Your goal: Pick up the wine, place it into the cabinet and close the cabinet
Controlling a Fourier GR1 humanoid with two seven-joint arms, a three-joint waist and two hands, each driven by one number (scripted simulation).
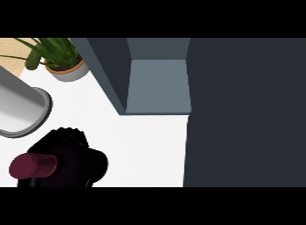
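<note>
The wine bottle (34, 165) shows at the lower left as a maroon cap on a dark neck. Its body is hidden among the black fingers. My left hand (78, 154) is curled round it, raised close to the view, and a grey cylinder stands at the left edge. The cabinet (157, 83) stands open at the top centre and shows a grey-blue inside with nothing in it. It lies up and to the right of the bottle. My right hand is out of view.
A large dark cabinet door or panel (249, 112) fills the right side. A potted green plant (60, 59) stands at the top left on the white counter (149, 149). A strip of wooden surface shows at the far left.
</note>
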